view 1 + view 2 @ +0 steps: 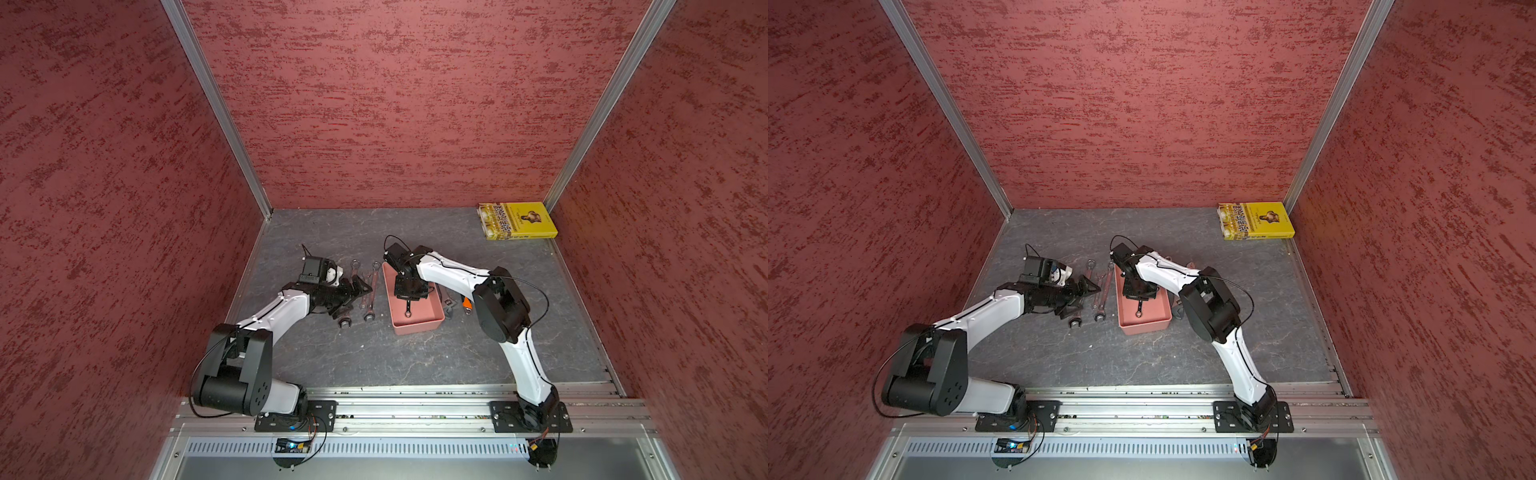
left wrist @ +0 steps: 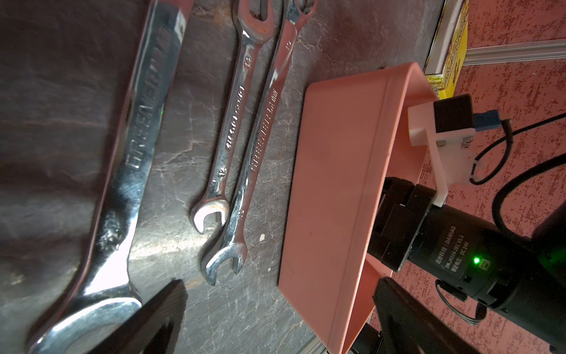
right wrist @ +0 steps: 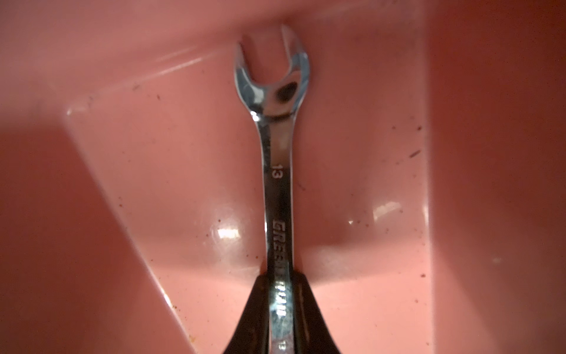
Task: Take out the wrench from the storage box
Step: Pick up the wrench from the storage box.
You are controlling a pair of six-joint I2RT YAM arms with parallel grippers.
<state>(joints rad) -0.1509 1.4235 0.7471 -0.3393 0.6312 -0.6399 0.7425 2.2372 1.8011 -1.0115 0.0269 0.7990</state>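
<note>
R gripper (image 3: 280,277) tight on wrench (image 3: 277,184), inside box (image 3: 474,153)

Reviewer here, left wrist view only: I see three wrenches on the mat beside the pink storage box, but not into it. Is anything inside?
Observer: Yes, one wrench is inside the storage box, not yet out.
Operator: Is anything holding it?
Observer: The right gripper is shut on its shank, one finger on each side.
Operator: Anything past the box's far side from me?
Observer: Yes, an orange-handled tool lies on the mat there.
</note>
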